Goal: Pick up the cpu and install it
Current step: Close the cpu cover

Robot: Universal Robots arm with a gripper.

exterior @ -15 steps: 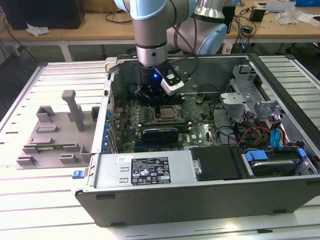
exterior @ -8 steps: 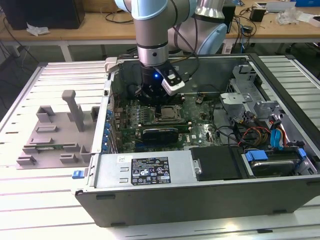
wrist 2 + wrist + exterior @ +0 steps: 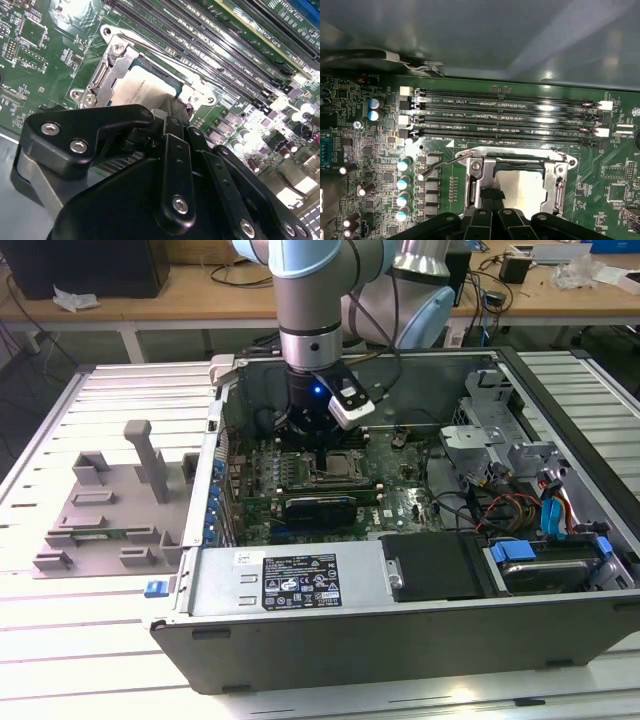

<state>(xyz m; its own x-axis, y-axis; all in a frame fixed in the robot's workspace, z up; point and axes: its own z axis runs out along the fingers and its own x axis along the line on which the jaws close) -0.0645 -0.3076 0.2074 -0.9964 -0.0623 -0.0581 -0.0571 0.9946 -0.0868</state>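
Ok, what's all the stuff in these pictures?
computer case: one, grey, open, on the table.
motherboard: one, green, inside the case.
memory slots: about eight, black, beside the socket frame.
socket frame: one, silver, on the motherboard.
cpu: one, silver-grey, inside the socket frame.
moulded tray: one, grey, the exterior view's left of the case.
robot arm: one, silver and blue, reaching into the case.
tool: one, black, at the cpu.

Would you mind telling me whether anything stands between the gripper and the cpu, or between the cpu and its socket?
Nothing visible does. In the first wrist view the cpu lies inside the metal socket frame, and the gripper reaches its edge with no cable or part across it.
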